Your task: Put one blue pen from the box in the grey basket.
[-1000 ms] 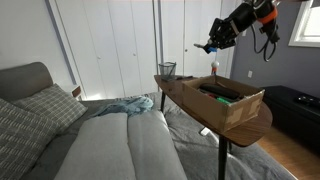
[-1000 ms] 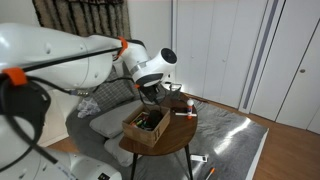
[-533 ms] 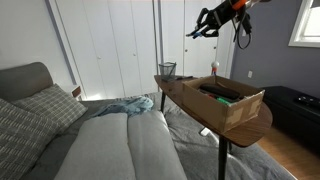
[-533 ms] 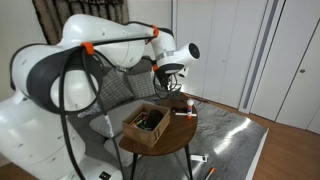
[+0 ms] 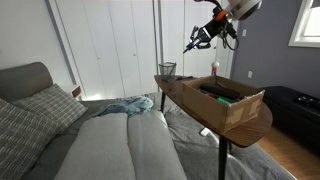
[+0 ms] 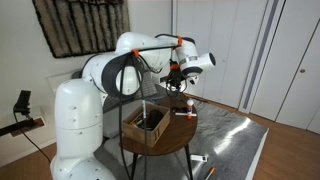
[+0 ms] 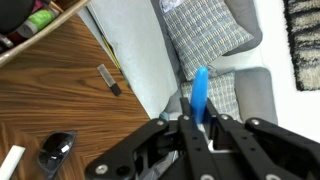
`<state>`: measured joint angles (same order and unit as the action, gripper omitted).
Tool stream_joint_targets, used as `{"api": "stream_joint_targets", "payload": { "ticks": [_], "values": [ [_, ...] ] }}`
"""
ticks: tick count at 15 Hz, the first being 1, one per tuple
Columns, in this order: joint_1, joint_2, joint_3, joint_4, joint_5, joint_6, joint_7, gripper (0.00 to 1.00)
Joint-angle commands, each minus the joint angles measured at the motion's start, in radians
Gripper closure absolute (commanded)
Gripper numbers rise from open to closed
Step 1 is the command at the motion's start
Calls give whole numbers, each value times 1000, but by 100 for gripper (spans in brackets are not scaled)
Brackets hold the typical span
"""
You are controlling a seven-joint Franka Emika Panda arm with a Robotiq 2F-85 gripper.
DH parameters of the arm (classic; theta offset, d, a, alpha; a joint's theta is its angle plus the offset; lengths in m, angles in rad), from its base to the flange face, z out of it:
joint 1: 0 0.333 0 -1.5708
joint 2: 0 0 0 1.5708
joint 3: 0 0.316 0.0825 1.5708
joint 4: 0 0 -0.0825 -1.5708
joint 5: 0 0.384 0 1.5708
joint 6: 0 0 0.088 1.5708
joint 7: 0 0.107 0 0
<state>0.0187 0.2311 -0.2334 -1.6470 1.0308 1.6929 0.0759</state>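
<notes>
Blue pen (image 7: 200,92) pinched in end effector (image 7: 200,124), fingers (image 7: 165,135) drawn narrow on it. Only the upper stretch visible in wrist view; lower end swallowed between the fingers, length not readable. Seen as a thin stick jutting from the fingertips in the first exterior view; too thin to resolve in the second, lost against the dark end effector (image 5: 194,42) (image 6: 176,84).

Long axis in line with the fingers: in wrist view running up the frame with a slight lean, free tip toward the top, away from the wrist. Tip seen against checked pillows (image 7: 205,35) on a grey couch (image 7: 140,60), past the worktop (image 7: 70,110) edge.

Held in the air, well clear of everything. In an exterior view, high above the far end of the worktop (image 5: 186,90), up and a little to one side of the grey basket (image 5: 167,70), not touching it. Grey basket upright at the far edge there; not made out in the second exterior view, nor in wrist view.

Box (image 5: 232,104) at the near edge of the worktop, dark contents, well apart from the end effector. Also on the worktop (image 6: 180,137) at its near side, box (image 6: 147,125) open-topped. In wrist view only one corner of the box (image 7: 35,22) showing, cut off by the top left of the frame.

On bare wood in wrist view: small dark stick (image 7: 110,80) near the worktop edge, black object (image 7: 57,150) lower down, kind unclear, and a white item (image 7: 10,160) clipped by the left edge.
</notes>
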Motion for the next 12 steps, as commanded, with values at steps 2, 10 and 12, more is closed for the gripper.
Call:
{"api": "stream_joint_targets", "payload": {
  "ticks": [2, 10, 12],
  "values": [
    [-67, 29, 64, 35, 24, -35, 90, 96],
    [-88, 258, 116, 378, 15, -29, 572, 96],
    [-86, 327, 137, 478, 24, 3, 616, 96]
  ]
}}
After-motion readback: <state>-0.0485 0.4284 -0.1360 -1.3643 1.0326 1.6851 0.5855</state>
